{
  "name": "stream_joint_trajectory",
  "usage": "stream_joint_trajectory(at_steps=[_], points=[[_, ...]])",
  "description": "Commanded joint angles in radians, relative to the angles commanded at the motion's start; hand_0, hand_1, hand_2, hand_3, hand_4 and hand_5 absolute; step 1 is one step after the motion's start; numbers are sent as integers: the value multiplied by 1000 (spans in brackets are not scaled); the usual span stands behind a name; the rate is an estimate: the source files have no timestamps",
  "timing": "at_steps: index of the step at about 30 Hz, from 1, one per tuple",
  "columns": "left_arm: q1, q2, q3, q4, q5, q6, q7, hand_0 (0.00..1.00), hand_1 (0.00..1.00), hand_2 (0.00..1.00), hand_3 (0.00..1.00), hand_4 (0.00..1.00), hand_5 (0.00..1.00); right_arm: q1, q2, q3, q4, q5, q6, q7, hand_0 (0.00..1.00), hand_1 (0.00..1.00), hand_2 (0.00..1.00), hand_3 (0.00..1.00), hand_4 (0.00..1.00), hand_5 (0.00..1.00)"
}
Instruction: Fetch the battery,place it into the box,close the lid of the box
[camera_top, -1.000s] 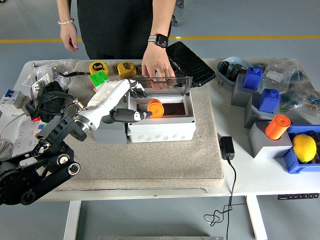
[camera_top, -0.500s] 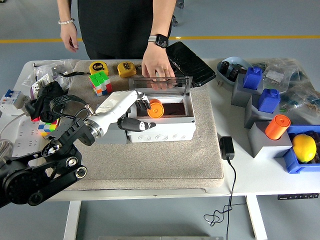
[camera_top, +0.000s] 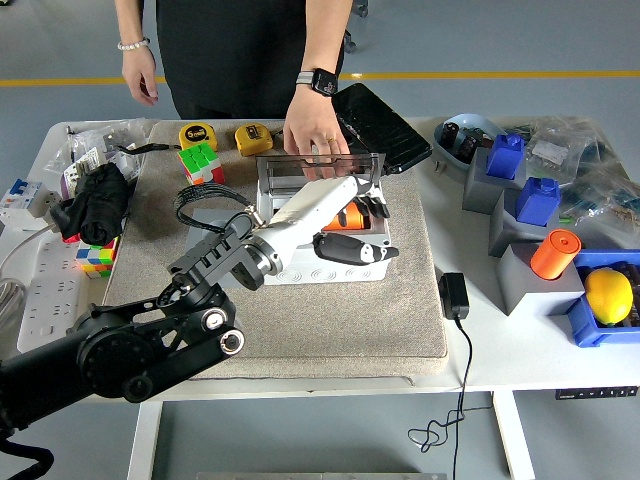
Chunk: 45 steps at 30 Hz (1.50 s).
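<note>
Sitting inside the box (camera_top: 322, 262), the orange battery (camera_top: 349, 218) now shows only as a sliver, because my left hand (camera_top: 352, 225) has swept across to the right and covers most of the opening. A second ago that hand was over the box's left end, with the battery in plain sight beside my fingertips; now the white palm lies over the middle of the box and my dark fingers (camera_top: 362, 250) stretch loosely past the front right corner. They are relaxed and grasp nothing, the battery lying free below them. My forearm has swung in with the hand, so it now crosses the grey mat (camera_top: 395, 330) at a slant from the lower left, where earlier it stayed nearer the table's left edge.

The box's clear lid (camera_top: 300, 168) stands up at the back, and it has not moved. The person's hand (camera_top: 316, 130) rests on top of it as before, watch on the wrist, while their other hand hangs at their side.

Around the mat nothing has shifted: the two tape measures (camera_top: 224, 136) and the Rubik's cube (camera_top: 200, 163) behind the box, the black case (camera_top: 385, 122) at its far right corner, the power adapter (camera_top: 454, 296) on the white table (camera_top: 520, 350), and over on the right a second orange battery (camera_top: 555, 253) standing on a grey block beside the lemon (camera_top: 609, 296).

My right hand is out of view.
</note>
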Motion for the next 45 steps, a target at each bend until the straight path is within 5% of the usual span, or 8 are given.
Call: stream_joint_trajectory(at_steps=[5,15,16,22,33,39,40,45], points=[[-18,-16,10,11,-39,-8,-8,363,613,608,574,932,382,0,0,-2,-1,2,0,0,589,601,562,553,918,436],[-66,24,-125,-11,8,58,-28,469,646,629,597,938,400,-2,1,-7,-2,3,0,-1,590,601,562,553,917,437],[-72,27,-139,-5,16,57,-21,697,729,711,650,962,466,-1,1,-6,-1,3,0,-1,590,601,562,553,917,435],[-98,39,-193,59,59,28,35,768,771,748,715,989,543,-1,1,-5,1,3,0,-1,589,601,562,553,917,435],[-96,55,-145,139,77,-40,113,751,750,712,691,990,572,-2,2,-3,1,2,0,-1,590,601,562,552,917,436],[-72,74,-129,74,94,-107,181,707,691,666,640,983,553,-5,3,4,0,0,0,-1,590,601,562,553,916,435],[-65,79,-131,56,95,-116,192,453,566,578,579,979,559,-6,3,6,0,0,0,-1,590,601,562,552,916,435],[-49,93,-132,-2,109,-153,236,453,566,578,579,979,559,-9,3,7,-2,0,0,-1,590,601,562,552,916,435]])
